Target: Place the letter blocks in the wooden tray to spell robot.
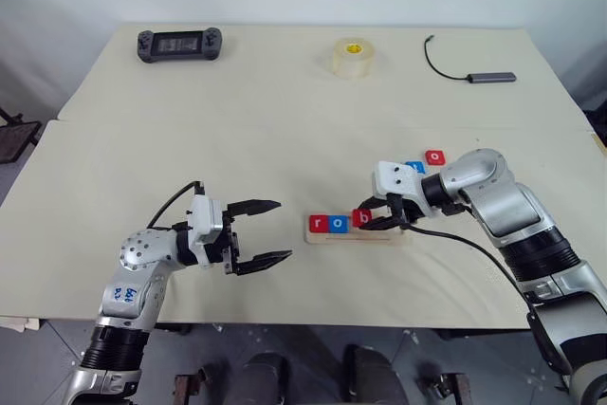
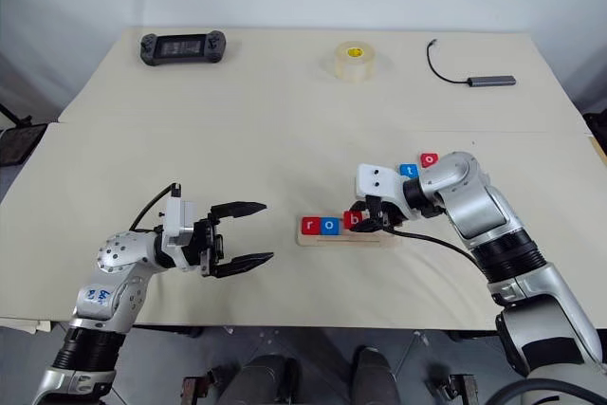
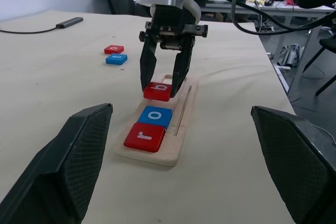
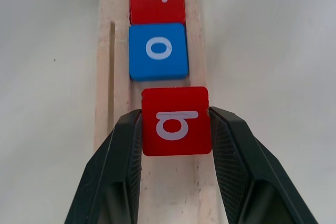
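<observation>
The wooden tray (image 1: 387, 235) lies on the table in front of me, toward the right. Two letter blocks rest at its left end, a red r (image 1: 318, 224) and a blue o (image 1: 339, 225). My right gripper (image 1: 379, 219) is shut on a red b (image 4: 176, 121), with one finger on each side of the block. It holds the b over the tray just past the blue o, and I cannot tell whether the b touches the wood. A blue t (image 1: 413, 167) and a red o (image 1: 434, 156) lie on the table behind the right wrist. My left gripper (image 1: 283, 230) is open and empty, left of the tray.
At the table's far side are a black handheld game console (image 1: 179, 45), a roll of clear tape (image 1: 353, 58) and a grey adapter with a black cable (image 1: 490, 76). A seam (image 1: 237, 122) crosses the table between them and the tray.
</observation>
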`<state>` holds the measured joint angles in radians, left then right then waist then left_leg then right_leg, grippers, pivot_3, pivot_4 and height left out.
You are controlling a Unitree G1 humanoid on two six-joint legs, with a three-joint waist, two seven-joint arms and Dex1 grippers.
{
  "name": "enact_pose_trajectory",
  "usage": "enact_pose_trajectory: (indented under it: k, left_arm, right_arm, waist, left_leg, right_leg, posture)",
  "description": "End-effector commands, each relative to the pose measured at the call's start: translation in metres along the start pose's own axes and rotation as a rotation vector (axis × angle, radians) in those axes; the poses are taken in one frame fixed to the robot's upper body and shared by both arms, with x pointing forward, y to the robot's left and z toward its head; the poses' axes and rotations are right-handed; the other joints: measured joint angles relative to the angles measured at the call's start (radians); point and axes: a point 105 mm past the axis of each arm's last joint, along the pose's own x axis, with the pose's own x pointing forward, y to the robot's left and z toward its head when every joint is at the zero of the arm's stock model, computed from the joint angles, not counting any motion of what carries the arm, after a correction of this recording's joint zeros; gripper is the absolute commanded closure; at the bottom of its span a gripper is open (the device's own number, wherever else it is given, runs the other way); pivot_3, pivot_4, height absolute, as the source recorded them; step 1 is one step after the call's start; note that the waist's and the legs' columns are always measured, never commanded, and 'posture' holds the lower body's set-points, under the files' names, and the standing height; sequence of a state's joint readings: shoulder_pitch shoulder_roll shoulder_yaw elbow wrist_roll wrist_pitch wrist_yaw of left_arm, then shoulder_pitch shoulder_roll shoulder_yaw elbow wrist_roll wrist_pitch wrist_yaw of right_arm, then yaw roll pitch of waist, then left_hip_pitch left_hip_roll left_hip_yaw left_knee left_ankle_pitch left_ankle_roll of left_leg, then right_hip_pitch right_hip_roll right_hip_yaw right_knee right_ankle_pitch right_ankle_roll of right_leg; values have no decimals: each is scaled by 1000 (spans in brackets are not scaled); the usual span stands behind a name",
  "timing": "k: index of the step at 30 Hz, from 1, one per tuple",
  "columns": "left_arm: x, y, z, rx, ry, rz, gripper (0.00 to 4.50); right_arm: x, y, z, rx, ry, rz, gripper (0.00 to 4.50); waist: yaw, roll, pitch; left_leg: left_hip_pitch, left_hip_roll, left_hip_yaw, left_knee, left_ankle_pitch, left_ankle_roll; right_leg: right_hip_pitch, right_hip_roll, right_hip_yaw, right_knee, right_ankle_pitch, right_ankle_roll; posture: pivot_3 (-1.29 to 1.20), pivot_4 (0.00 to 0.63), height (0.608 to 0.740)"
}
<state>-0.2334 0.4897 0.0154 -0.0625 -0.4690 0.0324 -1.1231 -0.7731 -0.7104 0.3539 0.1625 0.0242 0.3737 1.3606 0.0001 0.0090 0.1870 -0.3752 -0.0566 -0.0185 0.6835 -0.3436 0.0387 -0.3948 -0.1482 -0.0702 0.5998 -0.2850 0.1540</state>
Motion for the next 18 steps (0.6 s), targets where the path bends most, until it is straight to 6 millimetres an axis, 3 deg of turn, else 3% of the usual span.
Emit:
enact_pose_trajectory:
  k: [1, 3, 12, 15, 18]
  left_arm:
    - [1, -2, 5, 31, -3, -9, 0]
    - [1, -1, 4, 33, -4, -8, 0]
    - [3, -1, 3, 31, -4, -7, 0]
    - [2, -2, 2, 29, -2, -7, 0]
    - [1, -1, 2, 31, 2, -6, 0]
  right_arm:
    - [1, 6, 7, -11, -10, 24, 3036]
    - [2, 8, 9, -3, -15, 30, 3036]
    - [-2, 3, 19, 20, -74, -9, 32]
    - [-15, 1, 23, 18, -104, -34, 32]
    - [-26, 4, 13, 29, -83, -48, 32]
  waist:
    - [-2, 0, 0]
    - [-2, 0, 0]
    - [-1, 0, 0]
    - [-2, 0, 0]
    - [2, 0, 0]
  left_leg:
    - [0, 0, 0, 0, 0, 0]
    - [0, 0, 0, 0, 0, 0]
    - [0, 0, 0, 0, 0, 0]
    - [0, 0, 0, 0, 0, 0]
    - [0, 0, 0, 0, 0, 0]
  right_leg:
    - [0, 0, 0, 0, 0, 0]
    - [0, 0, 0, 0, 0, 0]
    - [0, 0, 0, 0, 0, 0]
    - [0, 0, 0, 0, 0, 0]
    - [0, 0, 0, 0, 0, 0]
  posture:
    - [0, 150, 740]
    - [0, 150, 740]
    - [0, 150, 740]
    - [0, 150, 740]
    - [0, 150, 740]
